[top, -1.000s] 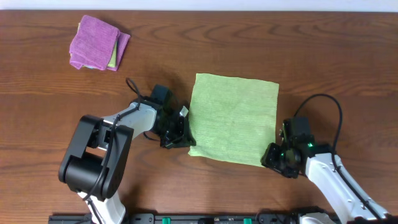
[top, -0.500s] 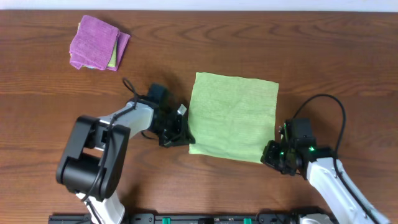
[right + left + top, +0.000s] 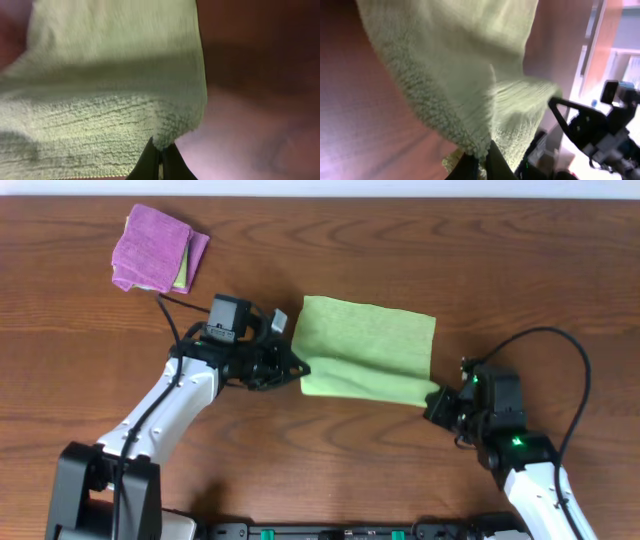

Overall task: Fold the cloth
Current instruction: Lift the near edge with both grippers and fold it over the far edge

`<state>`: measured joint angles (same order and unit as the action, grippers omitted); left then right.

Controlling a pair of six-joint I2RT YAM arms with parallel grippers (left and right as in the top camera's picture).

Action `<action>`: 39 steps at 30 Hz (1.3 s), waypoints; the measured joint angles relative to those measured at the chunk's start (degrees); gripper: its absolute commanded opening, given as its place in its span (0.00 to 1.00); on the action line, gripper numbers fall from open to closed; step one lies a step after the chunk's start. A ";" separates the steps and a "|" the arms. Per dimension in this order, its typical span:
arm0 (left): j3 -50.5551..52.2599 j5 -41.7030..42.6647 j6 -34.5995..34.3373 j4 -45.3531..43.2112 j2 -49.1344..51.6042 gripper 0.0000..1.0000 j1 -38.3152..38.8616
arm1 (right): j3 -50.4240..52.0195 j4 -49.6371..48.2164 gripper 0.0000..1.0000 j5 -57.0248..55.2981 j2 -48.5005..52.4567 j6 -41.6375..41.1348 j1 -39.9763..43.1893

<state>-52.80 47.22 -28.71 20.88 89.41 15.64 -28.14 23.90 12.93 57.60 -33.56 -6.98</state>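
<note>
The lime-green cloth (image 3: pixel 365 350) lies in the middle of the wooden table, its near edge lifted off the surface. My left gripper (image 3: pixel 297 368) is shut on the cloth's near left corner (image 3: pixel 480 145). My right gripper (image 3: pixel 438 400) is shut on the near right corner (image 3: pixel 167 135). Both wrist views show the fuzzy fabric hanging from the pinched fingertips. The cloth's far edge still rests on the table. The white tag is not visible.
A folded purple cloth (image 3: pixel 152 250) with a bit of green under it lies at the far left of the brown table (image 3: pixel 540 280). A cable loops by my right arm (image 3: pixel 570 370).
Both grippers have lifted the cloth's near corners and carried them toward the far edge. The cloth's visible outline has become shorter from front to back. Both arms have shifted.
</note>
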 measured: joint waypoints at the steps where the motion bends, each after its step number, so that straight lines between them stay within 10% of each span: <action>1: 0.00 -0.79 -0.92 -1.16 0.00 0.06 0.00 | -0.02 -1.84 0.01 -0.39 0.48 0.00 0.02; 24: 0.15 -14.53 -13.75 -38.47 15.78 0.06 0.17 | -9.16 -28.44 0.01 -6.56 27.82 2.69 0.00; 39: -9.14 -15.98 -16.57 -43.12 28.41 0.06 0.17 | -15.06 -31.04 0.01 -9.94 37.70 5.79 0.00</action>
<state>-61.93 31.24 -45.28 -22.24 117.82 15.81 -43.20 -7.14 2.98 95.31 -27.77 -6.98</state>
